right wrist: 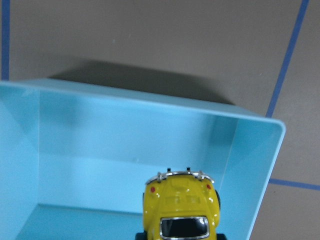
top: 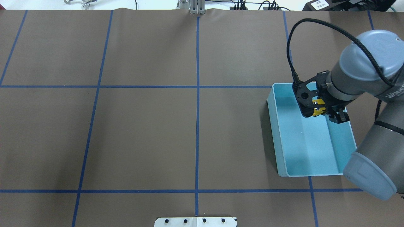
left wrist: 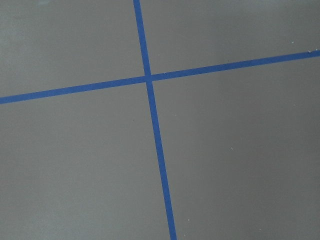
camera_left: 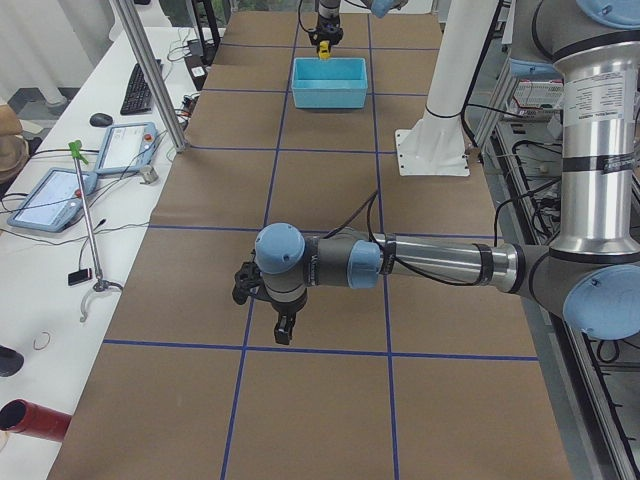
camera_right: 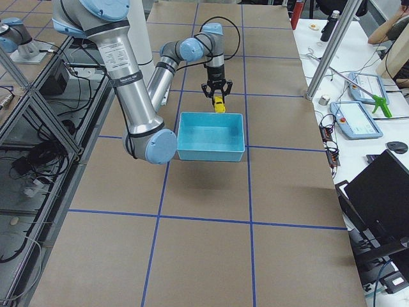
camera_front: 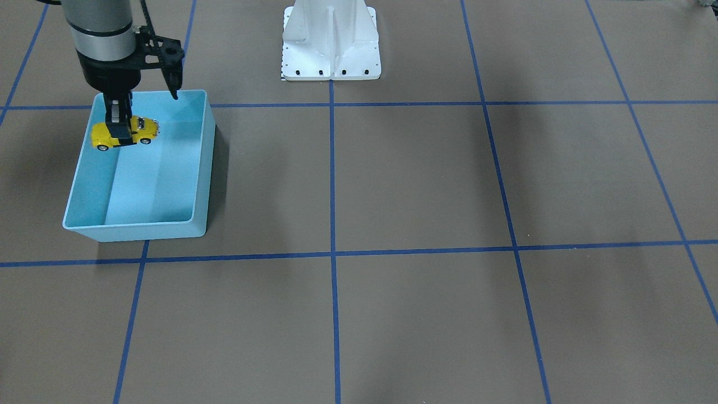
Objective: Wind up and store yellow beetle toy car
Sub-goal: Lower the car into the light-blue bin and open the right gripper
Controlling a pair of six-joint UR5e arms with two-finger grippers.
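Note:
The yellow beetle toy car (camera_front: 139, 129) hangs in my right gripper (camera_front: 119, 134), held by its sides above the far end of the light blue bin (camera_front: 134, 227). The car is clear of the bin floor. In the overhead view the car (top: 318, 107) shows between the black fingers over the bin (top: 277, 135). The right wrist view shows the car's rear (right wrist: 181, 207) over the bin's inside. My left gripper (camera_left: 268, 318) shows only in the exterior left view, hovering over bare table far from the bin; I cannot tell whether it is open or shut.
The white robot base (camera_front: 331, 42) stands at the table's middle edge. Blue tape lines (camera_front: 332, 224) grid the brown table. The left wrist view shows only a tape crossing (left wrist: 148, 77). Tablets and tools (camera_left: 60, 190) lie on a side bench.

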